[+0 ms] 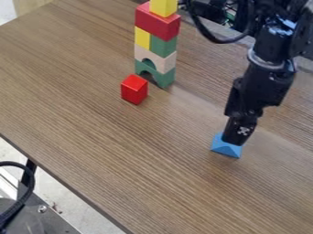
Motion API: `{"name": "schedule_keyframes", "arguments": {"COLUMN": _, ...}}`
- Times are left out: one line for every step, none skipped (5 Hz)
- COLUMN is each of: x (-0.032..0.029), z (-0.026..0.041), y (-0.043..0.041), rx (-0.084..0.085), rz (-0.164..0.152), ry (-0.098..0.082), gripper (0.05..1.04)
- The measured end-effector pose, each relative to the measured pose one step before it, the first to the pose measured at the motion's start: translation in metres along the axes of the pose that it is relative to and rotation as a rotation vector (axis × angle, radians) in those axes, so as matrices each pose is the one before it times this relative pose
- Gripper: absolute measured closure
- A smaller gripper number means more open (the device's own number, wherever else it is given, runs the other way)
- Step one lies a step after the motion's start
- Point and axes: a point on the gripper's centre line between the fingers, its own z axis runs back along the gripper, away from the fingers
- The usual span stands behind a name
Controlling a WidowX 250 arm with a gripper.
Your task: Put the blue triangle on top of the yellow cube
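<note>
Fingers (240, 131) are sitting at the blue triangle (226, 148), clamped or not I cannot tell; its sloping faces are risking a slip short of the yellow cube (163, 7).

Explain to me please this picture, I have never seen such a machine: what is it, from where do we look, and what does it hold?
The machine is a black metal-and-plastic robot arm. One fixed camera looks down at a slant on a brown wood-grained table. At the arm's lower end is its black end effector, right at a small blue block with sloping faces. I cannot tell whether it grips the block.

Farther back stands a tower of smooth toy blocks. From the bottom: a green arch, a whitish arch, a yellow block beside a green block, a wide red block and a yellow cube. In front of the tower is a red block.
</note>
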Motion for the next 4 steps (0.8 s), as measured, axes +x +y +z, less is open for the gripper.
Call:
{"name": "schedule_keyframes", "arguments": {"x": 0.00132, "z": -0.00182, "y": 0.00066, "rx": 0.0046, "rz": 0.0137, "ry": -0.0041, "gripper": 0.084}}
{"name": "schedule_keyframes", "arguments": {"x": -0.00063, "z": -0.0034, "y": -0.00084, "rx": 0.0032, "rz": 0.0074, "ry": -0.0033, "gripper": 0.084}}
{"name": "schedule_keyframes", "arguments": {"x": -0.00067, "z": -0.0032, "y": -0.0024, "rx": -0.0047, "rz": 0.0065, "ry": -0.005, "gripper": 0.084}}
{"name": "schedule_keyframes", "arguments": {"x": -0.00664, "z": -0.00817, "y": -0.00841, "rx": -0.0305, "rz": -0.0036, "ry": 0.0214, "gripper": 0.121}}
